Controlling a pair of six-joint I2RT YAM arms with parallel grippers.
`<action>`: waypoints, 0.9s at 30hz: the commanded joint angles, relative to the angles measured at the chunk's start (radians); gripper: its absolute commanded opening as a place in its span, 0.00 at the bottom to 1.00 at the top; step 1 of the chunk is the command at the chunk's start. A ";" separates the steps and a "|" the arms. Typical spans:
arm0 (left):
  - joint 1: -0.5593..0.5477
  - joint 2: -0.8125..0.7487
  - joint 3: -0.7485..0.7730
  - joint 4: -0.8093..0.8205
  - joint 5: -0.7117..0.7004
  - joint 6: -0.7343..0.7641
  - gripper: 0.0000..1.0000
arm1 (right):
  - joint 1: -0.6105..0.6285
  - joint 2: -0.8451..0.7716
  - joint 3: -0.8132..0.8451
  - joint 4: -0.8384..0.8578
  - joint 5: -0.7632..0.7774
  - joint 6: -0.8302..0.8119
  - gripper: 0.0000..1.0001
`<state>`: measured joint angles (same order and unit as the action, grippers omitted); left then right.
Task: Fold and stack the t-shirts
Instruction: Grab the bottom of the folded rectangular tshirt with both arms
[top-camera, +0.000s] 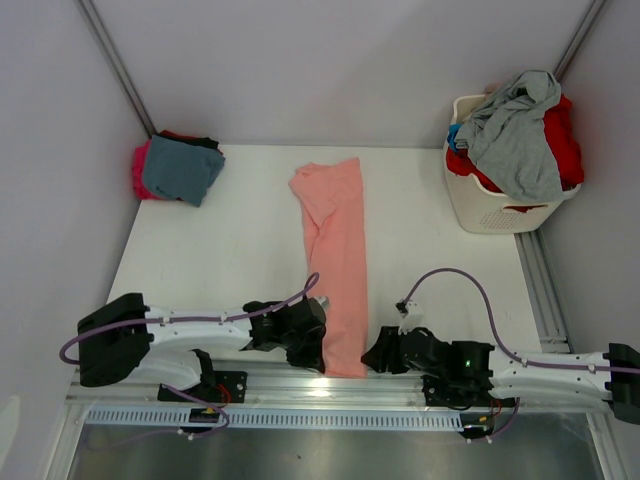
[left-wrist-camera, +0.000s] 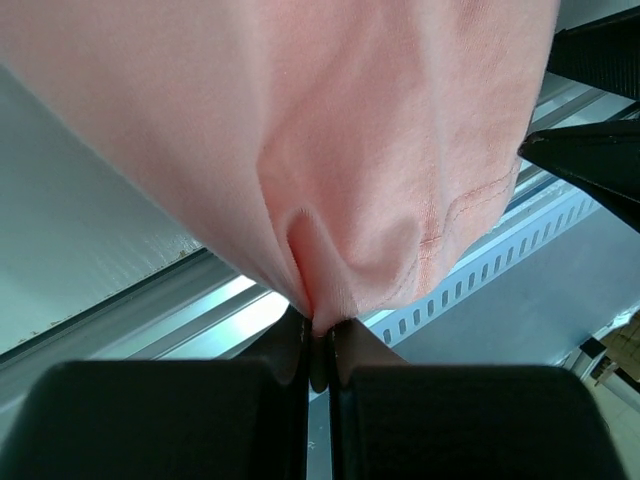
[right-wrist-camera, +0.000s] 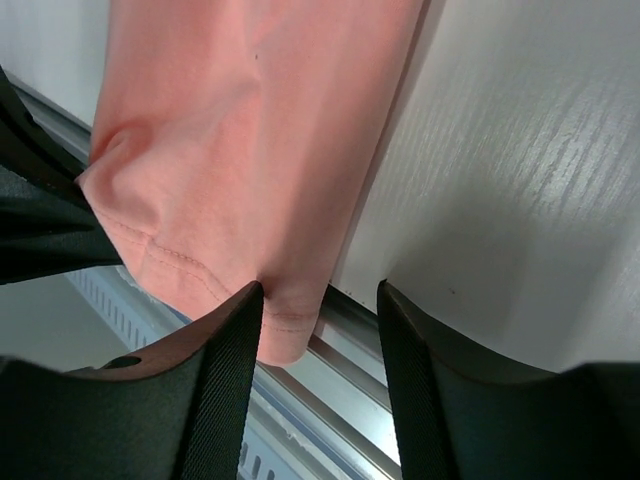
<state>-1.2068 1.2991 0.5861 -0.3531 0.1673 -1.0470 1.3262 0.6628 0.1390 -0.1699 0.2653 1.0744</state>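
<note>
The salmon-pink t-shirt (top-camera: 336, 250) lies folded into a long narrow strip down the middle of the table, its near end at the front edge. My left gripper (top-camera: 316, 350) is shut on the near-left corner of that shirt; in the left wrist view the cloth (left-wrist-camera: 330, 150) bunches into the closed fingertips (left-wrist-camera: 322, 328). My right gripper (top-camera: 372, 358) is open at the near-right corner. In the right wrist view the shirt's hem (right-wrist-camera: 240, 200) lies against the left finger (right-wrist-camera: 225, 360), with the corner between the two fingers. Folded teal and magenta shirts (top-camera: 178, 168) are stacked at the far left.
A white laundry basket (top-camera: 497, 205) stands at the far right, piled with grey (top-camera: 520, 135) and red (top-camera: 562, 135) shirts. A metal rail (top-camera: 300, 395) runs along the table's near edge, under both grippers. Grey walls enclose the back and sides.
</note>
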 joint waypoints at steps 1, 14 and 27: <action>0.000 -0.017 -0.006 0.023 0.011 -0.012 0.01 | -0.004 0.004 -0.022 0.079 -0.026 -0.008 0.52; 0.000 0.031 0.007 0.055 0.028 0.002 0.01 | -0.012 0.049 -0.058 0.208 -0.046 -0.005 0.37; 0.000 0.049 0.023 0.048 0.031 0.016 0.01 | -0.022 0.173 -0.041 0.299 -0.057 -0.027 0.09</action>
<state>-1.2068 1.3483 0.5850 -0.3206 0.1860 -1.0451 1.3067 0.8246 0.0834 0.0978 0.1989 1.0664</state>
